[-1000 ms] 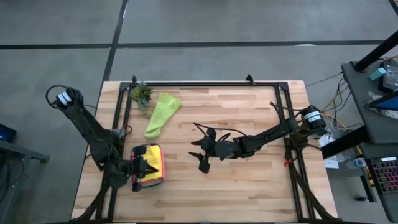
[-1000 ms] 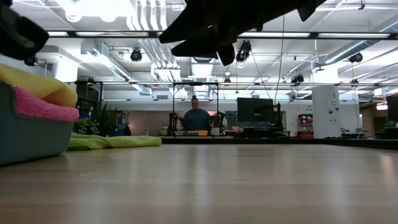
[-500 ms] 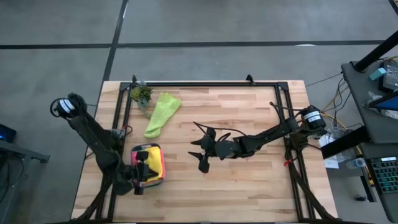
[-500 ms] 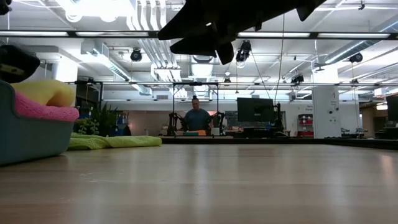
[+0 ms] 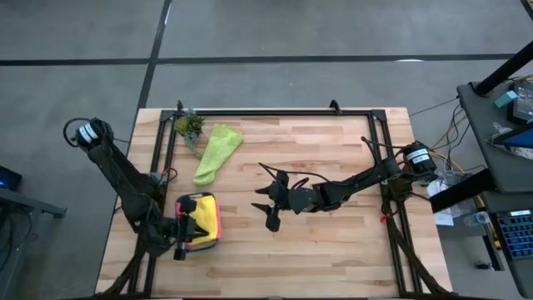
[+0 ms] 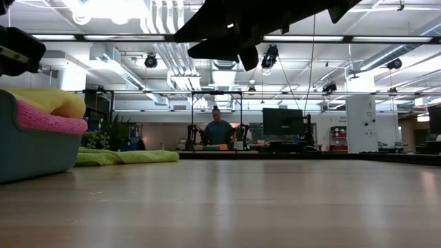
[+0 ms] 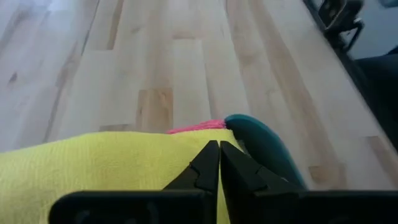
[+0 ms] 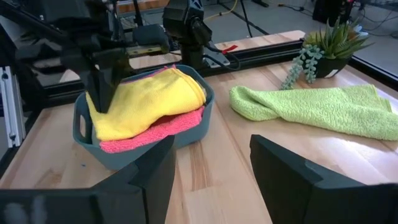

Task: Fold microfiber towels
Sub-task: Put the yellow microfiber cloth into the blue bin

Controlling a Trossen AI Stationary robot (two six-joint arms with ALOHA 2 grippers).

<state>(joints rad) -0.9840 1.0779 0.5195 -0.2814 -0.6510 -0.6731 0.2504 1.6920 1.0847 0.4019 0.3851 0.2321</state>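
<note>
A folded yellow towel [image 8: 149, 99] lies on top of a pink towel [image 8: 155, 130] in the teal tray [image 8: 186, 135] at the table's near left. My left gripper [image 7: 219, 147] is shut and touches the yellow towel [image 7: 93, 168]. A lime green towel [image 5: 215, 152] lies crumpled on the table at the far left. My right gripper [image 5: 271, 204] is open and empty above the table's middle. The orange and sage towels do not show.
A small potted plant [image 5: 190, 127] stands at the far left corner beside the lime towel. A black frame rail [image 5: 275, 112] runs along the far edge. Bare wood [image 5: 333, 250] spreads over the table's middle and right. A person [image 6: 218, 131] sits far behind the table.
My left gripper, shut, has dropped onto the yellow towel in the tray. The towel's bulging top now sits lower and flatter than before.
</note>
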